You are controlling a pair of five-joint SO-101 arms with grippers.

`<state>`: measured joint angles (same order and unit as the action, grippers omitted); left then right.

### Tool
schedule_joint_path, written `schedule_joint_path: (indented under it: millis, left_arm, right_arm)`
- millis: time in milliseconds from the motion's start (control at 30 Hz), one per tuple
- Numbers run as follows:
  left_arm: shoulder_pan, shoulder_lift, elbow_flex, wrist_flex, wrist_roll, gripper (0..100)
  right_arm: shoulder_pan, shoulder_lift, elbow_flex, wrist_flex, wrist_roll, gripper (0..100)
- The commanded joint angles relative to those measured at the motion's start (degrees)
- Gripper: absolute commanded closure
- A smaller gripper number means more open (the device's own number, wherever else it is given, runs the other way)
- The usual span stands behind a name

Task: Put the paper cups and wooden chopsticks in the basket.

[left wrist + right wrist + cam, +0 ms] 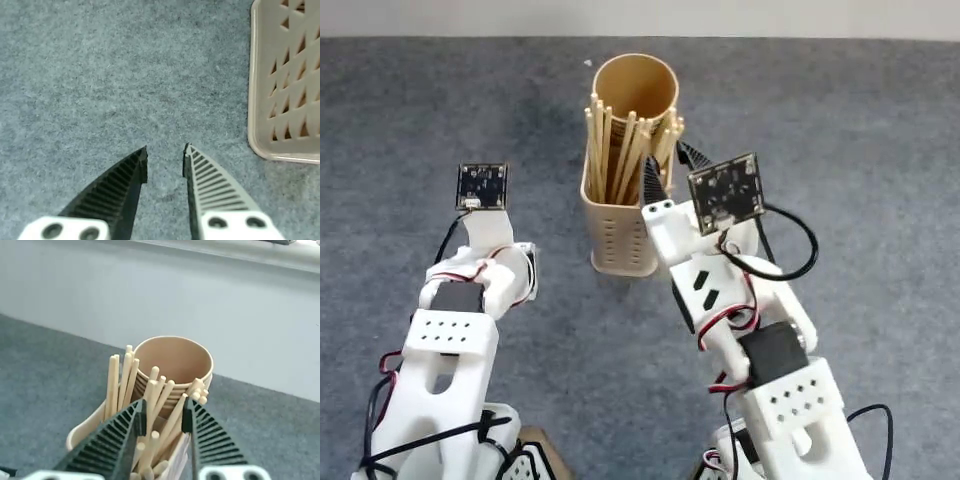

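Grey matting (410, 110), fuzzy and fibrous, covers the whole table, and a pale plain wall (210, 295) rises behind it. Standing upright in the middle is the basket (620, 245), a beige plastic tub with rounded corners and rows of small cut-out holes in its sides. The paper cups (635, 95) are in it, a nested stack of smooth brown card, mouth open to the camera, at the far end. Packed in front of them are the wooden chopsticks (620, 150), pale round sticks standing on end and fanning out at loose angles. The right pincer (164, 407) points almost level at those sticks, ribbed jaws parted by a narrow gap; a few stick tips show through the gap, none clamped, and contact can't be judged. The left pincer (165, 149) is low over bare matting, one jaw black and one white, parted just as narrowly, gripping nothing, with the basket wall off to one side and well apart
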<state>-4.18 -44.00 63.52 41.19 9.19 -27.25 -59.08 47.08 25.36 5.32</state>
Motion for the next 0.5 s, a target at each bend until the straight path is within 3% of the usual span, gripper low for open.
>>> schedule_joint_path:
  millis: [0, 167, 267, 333, 467]
  left_arm:
    - [0.2, -0.5, -2.7, 0.3, -0.4, 87]
    - [-0.4, -1.5, -13.0, 14.5, -5.0, 87]
    - [-1.6, -6.7, -14.4, 17.0, -5.1, 87]
    - [-2.1, -11.7, -11.4, 16.8, -5.2, 87]
    - [-0.9, -22.5, 0.6, 12.7, -5.2, 87]
  right_arm:
    - [-0.2, -1.4, -11.6, 16.1, 1.1, 87.2]
    - [-0.2, -1.5, -26.6, 43.5, 1.0, 87.3]
    - [-0.2, -2.1, -31.5, 53.7, 0.9, 93.8]
    - [-0.2, -4.3, -29.6, 56.7, 0.9, 99.8]
    - [-0.2, -12.1, -17.5, 56.2, 1.1, 99.4]
